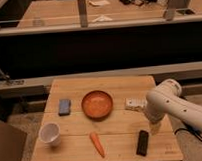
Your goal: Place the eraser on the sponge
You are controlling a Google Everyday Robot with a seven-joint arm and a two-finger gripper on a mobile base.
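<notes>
The eraser [142,142] is a small black block lying near the front right edge of the wooden table [114,84]. On the left side of the table lies the sponge [64,107], a flat blue-grey pad with nothing on it. My white arm reaches in from the right. The gripper [154,127] points down just behind and slightly right of the eraser, well above the tabletop and far from the sponge.
An orange bowl [97,104] sits mid-table between sponge and eraser. A white patterned box [135,104] lies right of the bowl, beside my arm. A carrot [97,144] lies at the front centre and a white cup [50,134] at the front left. A dark counter runs behind the table.
</notes>
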